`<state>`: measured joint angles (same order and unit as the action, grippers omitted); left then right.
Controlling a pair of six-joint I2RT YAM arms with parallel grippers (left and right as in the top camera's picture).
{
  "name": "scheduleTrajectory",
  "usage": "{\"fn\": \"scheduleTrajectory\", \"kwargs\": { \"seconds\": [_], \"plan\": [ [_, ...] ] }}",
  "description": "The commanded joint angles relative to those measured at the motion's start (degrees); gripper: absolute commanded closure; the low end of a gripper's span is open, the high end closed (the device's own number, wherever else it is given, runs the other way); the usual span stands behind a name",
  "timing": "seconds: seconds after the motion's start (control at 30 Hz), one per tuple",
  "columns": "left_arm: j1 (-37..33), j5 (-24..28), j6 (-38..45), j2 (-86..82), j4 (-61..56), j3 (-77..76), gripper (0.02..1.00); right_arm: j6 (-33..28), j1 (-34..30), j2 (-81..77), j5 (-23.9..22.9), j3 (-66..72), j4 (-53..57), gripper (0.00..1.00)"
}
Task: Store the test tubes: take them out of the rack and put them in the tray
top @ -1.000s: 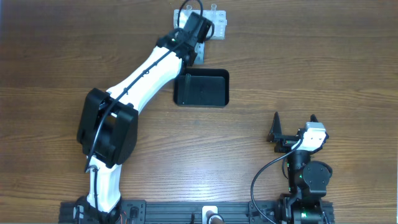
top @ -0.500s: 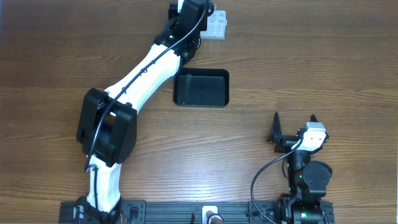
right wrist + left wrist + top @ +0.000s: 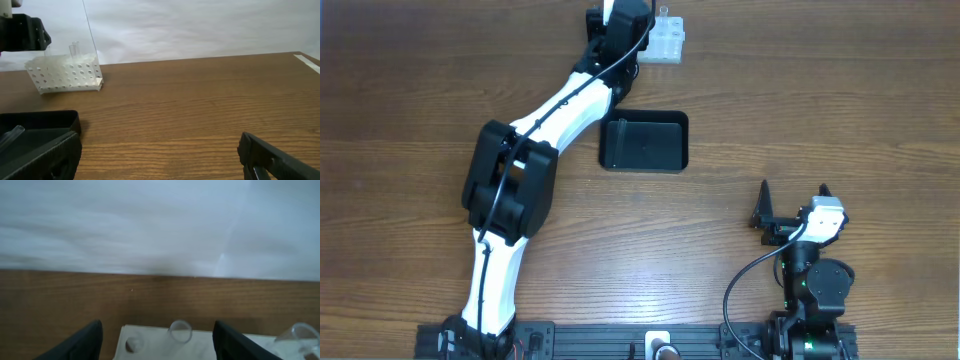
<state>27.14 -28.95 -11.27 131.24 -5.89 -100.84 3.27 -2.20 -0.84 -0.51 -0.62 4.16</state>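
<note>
Beneath the wide-spread left claw, a test tube upright in the rack.

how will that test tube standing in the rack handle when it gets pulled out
The test tube looks clear and smooth, so probably light but slippery, and fragile if it is glass. It stands upright in the rack, so a sideways tug might tip the rack. Being round, it will likely roll in the tray.

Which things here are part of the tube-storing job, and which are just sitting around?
Job: rack, tubes standing in it, tray, one tube lying in it, left gripper over the rack.
Idle: right gripper, open near its base; table.
</note>
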Motion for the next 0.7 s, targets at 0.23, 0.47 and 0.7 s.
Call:
{"fn": "scheduleTrajectory", "kwargs": {
  "seconds": [0.23, 0.47, 0.7],
  "plan": [
    [-0.42, 1.22, 0.83, 3.85, -3.63, -0.76, 0.27, 0.48, 0.37, 0.57, 0.26, 0.33, 0.15, 0.009],
    [-0.61, 1.27, 1.9, 5.81, -7.39, -0.87, 0.257, 0.48, 0.37, 0.57, 0.26, 0.33, 0.15, 0.007],
    [-0.68, 1.46, 1.88, 7.54, -10.23, -0.87, 0.229, 0.48, 0.37, 0.57, 0.26, 0.33, 0.15, 0.009]
  ]
}}
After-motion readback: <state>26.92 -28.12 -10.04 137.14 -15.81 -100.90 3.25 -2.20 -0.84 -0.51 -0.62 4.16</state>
